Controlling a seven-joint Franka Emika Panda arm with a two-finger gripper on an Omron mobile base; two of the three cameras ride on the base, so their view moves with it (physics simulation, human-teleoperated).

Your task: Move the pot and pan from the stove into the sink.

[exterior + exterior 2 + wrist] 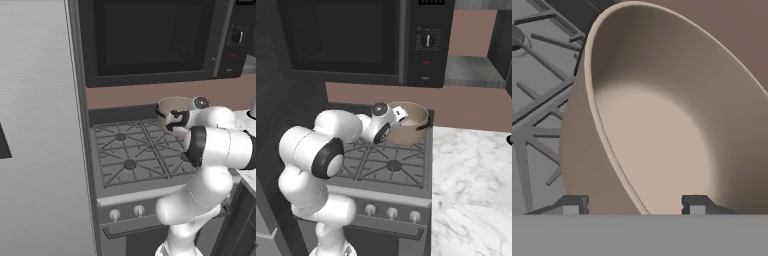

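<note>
We see the end effector (633,205) straddling the pot (662,130) rim, not yet gripping it, one finger inside; right base view shows pot at stove (391,165) back-right corner.

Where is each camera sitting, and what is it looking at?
Left base view: behind the arm on its left, looking forward and down at the stove; the white arm rises at lower right.
Right base view: behind on its right, same stove and pot; arm at lower left.
Hand view: on the hand, looking along the gripper, its fingertips straddling the pot's rim.
All three share the pot and stove.
</note>
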